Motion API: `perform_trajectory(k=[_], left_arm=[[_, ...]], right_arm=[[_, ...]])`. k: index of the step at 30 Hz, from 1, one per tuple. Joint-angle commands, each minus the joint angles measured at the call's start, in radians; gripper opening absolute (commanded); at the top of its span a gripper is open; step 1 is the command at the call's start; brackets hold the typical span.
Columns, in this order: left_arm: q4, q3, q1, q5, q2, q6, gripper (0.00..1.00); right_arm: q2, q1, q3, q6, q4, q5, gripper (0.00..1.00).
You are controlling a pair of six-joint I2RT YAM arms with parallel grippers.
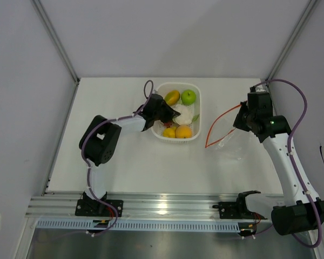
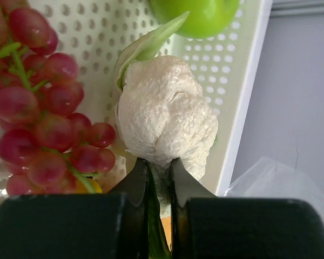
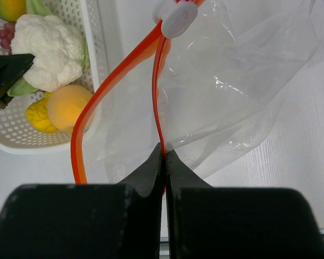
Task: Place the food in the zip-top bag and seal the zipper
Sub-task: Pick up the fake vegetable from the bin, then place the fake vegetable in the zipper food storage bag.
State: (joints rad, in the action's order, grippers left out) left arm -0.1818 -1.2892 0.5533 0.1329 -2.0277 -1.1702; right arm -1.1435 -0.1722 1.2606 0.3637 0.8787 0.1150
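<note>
The white cauliflower lies in the white perforated basket with the green apple, the mango, the red grapes and orange and yellow fruits. My left gripper reaches into the basket and is shut on the cauliflower's green-leafed base, seen at the jaws in the left wrist view. My right gripper is shut on the orange-red zipper of the clear zip-top bag, right of the basket, its mouth gaping towards it.
A white slider sits on the zipper's far end. The bag hangs from my right gripper above the white table between the basket and my right arm. Grey walls close in the table on the left, back and right.
</note>
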Motion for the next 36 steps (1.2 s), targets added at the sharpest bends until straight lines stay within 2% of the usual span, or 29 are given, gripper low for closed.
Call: perform_trajectory(k=[1, 8, 12, 19, 23, 29, 33, 36], left_arm=[[-0.079, -0.001, -0.015, 0.060, 0.138, 0.098, 0.01], [-0.113, -0.007, -0.015, 0.152, 0.260, 0.191, 0.01], [-0.165, 0.010, -0.007, 0.263, 0.343, 0.234, 0.00], [-0.376, 0.129, 0.086, 0.390, 0.448, 0.316, 0.01], [-0.381, 0.159, 0.167, 0.386, 0.484, 0.423, 0.01], [-0.390, 0.209, 0.258, 0.378, 0.497, 0.471, 0.01], [-0.247, 0.197, 0.296, 0.288, 0.500, 0.532, 0.01], [-0.199, 0.188, 0.301, 0.214, 0.506, 0.561, 0.00]], right_arm=[[0.028, 0.005, 0.008, -0.023, 0.000, -0.001, 0.00], [-0.008, 0.007, 0.054, -0.037, 0.042, -0.035, 0.00], [-0.030, 0.007, 0.079, -0.032, 0.069, -0.052, 0.00], [-0.067, 0.007, 0.120, -0.002, 0.117, -0.092, 0.00], [-0.081, 0.007, 0.135, 0.015, 0.135, -0.097, 0.00], [-0.093, 0.011, 0.157, 0.037, 0.149, -0.135, 0.00], [-0.081, 0.014, 0.183, 0.047, 0.154, -0.193, 0.00], [-0.071, 0.014, 0.204, 0.057, 0.161, -0.235, 0.00]])
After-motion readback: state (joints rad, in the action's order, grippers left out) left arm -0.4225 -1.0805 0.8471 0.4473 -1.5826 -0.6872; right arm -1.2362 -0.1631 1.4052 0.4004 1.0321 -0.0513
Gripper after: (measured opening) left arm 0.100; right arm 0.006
